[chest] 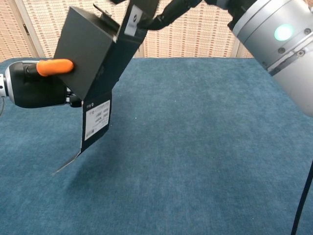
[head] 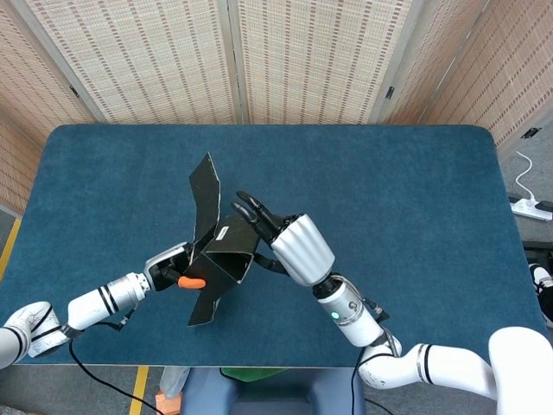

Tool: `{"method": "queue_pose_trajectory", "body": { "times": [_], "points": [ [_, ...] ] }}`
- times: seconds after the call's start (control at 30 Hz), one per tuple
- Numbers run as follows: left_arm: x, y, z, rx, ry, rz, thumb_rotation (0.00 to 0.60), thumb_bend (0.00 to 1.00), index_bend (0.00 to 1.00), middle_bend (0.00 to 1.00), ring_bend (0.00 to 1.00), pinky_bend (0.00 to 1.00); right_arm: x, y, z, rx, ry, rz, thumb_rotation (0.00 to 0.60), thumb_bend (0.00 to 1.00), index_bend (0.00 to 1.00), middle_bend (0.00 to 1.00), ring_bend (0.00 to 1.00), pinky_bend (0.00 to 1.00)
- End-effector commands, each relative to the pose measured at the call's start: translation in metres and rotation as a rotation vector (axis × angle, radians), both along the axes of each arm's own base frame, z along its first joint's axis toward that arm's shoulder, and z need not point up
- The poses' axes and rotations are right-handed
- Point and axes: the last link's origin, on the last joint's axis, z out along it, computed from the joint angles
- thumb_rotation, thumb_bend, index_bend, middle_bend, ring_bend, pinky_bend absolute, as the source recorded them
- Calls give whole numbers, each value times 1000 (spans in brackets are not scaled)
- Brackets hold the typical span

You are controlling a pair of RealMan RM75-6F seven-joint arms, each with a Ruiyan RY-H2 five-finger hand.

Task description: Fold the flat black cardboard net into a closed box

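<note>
Closest to the robot's body, the right arm's silver forearm fills the upper right of the chest view, a green light glowing on it. It reaches up and across to the cardboard net [head: 218, 251], which is held in the air above the blue bench [head: 415, 199], over its near-left part and clear of the surface.

The right hand [head: 270, 226] lies against the net's right side. Its dark fingers [head: 251, 207] are stretched out along one of the upper flaps, pressing or resting on it; whether they actually pinch the card is not plain from either camera, so I cannot tell if they have a real hold.

The net [chest: 95, 54] is already partly folded: a boxy body sits in the middle, one flap hangs down with a white label [chest: 96, 119] on it, and another flap stands tall above it, pointing toward the far side of the bench.

On the left, the left hand [head: 173, 268] grips the net's body from that side. Its orange-tipped thumb [chest: 55, 67] lies flat across the outer panel, with the black palm behind the card, so the fingers are closed on the cardboard.

Beyond the bench stands a woven folding screen [head: 285, 52], and a white power strip [head: 529, 207] lies on the floor at the far right.
</note>
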Motion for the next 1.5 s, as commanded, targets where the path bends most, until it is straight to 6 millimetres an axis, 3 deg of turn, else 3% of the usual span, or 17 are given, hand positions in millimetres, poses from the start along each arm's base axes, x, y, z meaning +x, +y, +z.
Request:
{"method": "queue_pose_trajectory", "body": {
  "times": [0.03, 0.33, 0.67, 1.2, 1.5],
  "points": [
    [-6, 3, -3, 70, 105, -64, 600, 163, 324, 331, 506, 649, -2, 3, -4, 48, 79, 0, 600, 5, 0, 98, 718, 1000],
    [-5, 4, -13, 151, 245, -132, 600, 162, 324, 330, 501, 647, -6, 9, -10, 43, 208, 20, 600, 0, 0, 102, 718, 1000],
    [-2, 2, -35, 264, 431, -245, 600, 163, 325, 331, 496, 647, -16, 16, -45, 0, 364, 77, 600, 0, 0, 127, 730, 1000],
    [1, -5, -92, 386, 704, -385, 600, 159, 297, 301, 483, 640, -54, 19, -115, 6, 565, 84, 600, 0, 0, 170, 746, 1000],
    [-2, -6, -100, 386, 765, -380, 600, 159, 242, 276, 474, 629, -68, 18, -129, -12, 604, 98, 600, 0, 0, 186, 750, 1000]
  ]
}}
